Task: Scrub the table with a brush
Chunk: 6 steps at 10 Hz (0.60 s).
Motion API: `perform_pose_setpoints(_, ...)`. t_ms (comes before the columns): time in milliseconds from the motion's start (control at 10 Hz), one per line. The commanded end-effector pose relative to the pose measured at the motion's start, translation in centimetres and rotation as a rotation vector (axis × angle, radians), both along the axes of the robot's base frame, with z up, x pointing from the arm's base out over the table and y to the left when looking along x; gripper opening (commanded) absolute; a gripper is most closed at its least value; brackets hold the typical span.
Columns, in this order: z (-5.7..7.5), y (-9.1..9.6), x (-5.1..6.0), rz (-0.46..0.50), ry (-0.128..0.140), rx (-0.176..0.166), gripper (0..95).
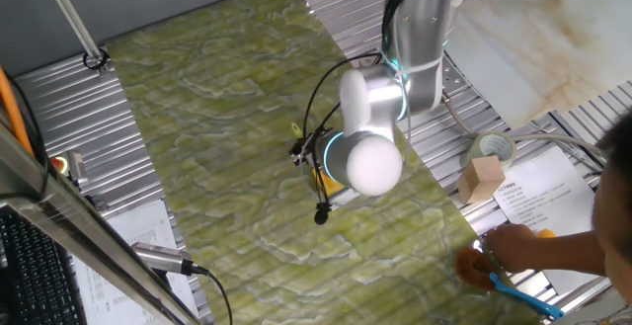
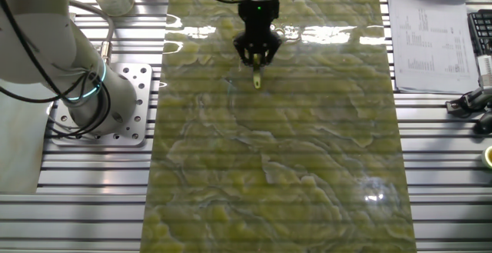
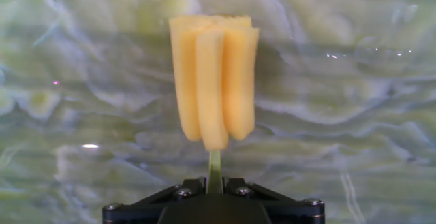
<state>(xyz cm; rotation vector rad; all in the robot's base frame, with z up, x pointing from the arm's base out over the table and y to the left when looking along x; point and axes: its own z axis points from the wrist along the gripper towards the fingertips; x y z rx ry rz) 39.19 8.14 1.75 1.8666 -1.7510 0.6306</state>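
The gripper (image 3: 214, 182) is shut on the thin handle of the yellow brush (image 3: 213, 74). In the hand view the blocky brush head points away from the fingers, over the mottled green and yellow table (image 3: 354, 115). In the other fixed view the black gripper (image 2: 257, 61) holds the brush (image 2: 257, 78) head-down on or just above the table (image 2: 277, 161) near its far end. In one fixed view the arm's white joint hides most of the gripper; a bit of yellow brush (image 1: 296, 129) shows to its left over the table (image 1: 227, 118).
Ribbed grey metal panels (image 2: 446, 184) flank the table. A tape roll (image 1: 491, 148) and a wooden block (image 1: 482, 179) stand to the right, beside paper sheets (image 1: 538, 197). A person's hand (image 1: 513, 246) holds a blue-handled item (image 1: 523, 295). The robot base (image 2: 84, 91) stands on the left.
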Motion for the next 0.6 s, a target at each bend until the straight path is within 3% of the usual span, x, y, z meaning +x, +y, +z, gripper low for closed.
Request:
perform_pose_setpoints(100, -0.2, 0.4, 1.2, -0.001, 0.002, -0.006, 0.0)
perform_pose_setpoints(400, -0.2, 0.7, 6.5, 0.007, 0.010, 0.001, 0.0)
perform_pose_setpoints(600, -0.6, 0.8, 9.0, 0.004, 0.009, 0.005, 0.0)
